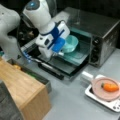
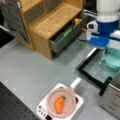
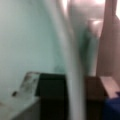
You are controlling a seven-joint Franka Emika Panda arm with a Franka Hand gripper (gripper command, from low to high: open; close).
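A teal bowl (image 1: 71,43) (image 2: 113,56) is held in my gripper at the open toaster oven (image 1: 100,27). My gripper (image 1: 61,51) (image 2: 107,47) reaches down onto the bowl's near rim, just over the lowered oven door (image 1: 67,65) (image 2: 95,67). In the wrist view the bowl's pale rim (image 3: 72,62) runs straight up between the two fingers, with the dark finger (image 3: 52,97) to its left. The gripper (image 3: 75,95) looks shut on that rim. The bowl's teal inside (image 3: 25,37) fills the wrist view's left.
A pink pan (image 1: 100,91) (image 2: 51,100) holding a toy carrot (image 1: 110,87) (image 2: 59,104) sits on a white hob (image 1: 110,103) (image 2: 77,102). A wooden cabinet (image 1: 22,85) (image 2: 50,22) has an open drawer (image 2: 67,32) with small items beside the oven.
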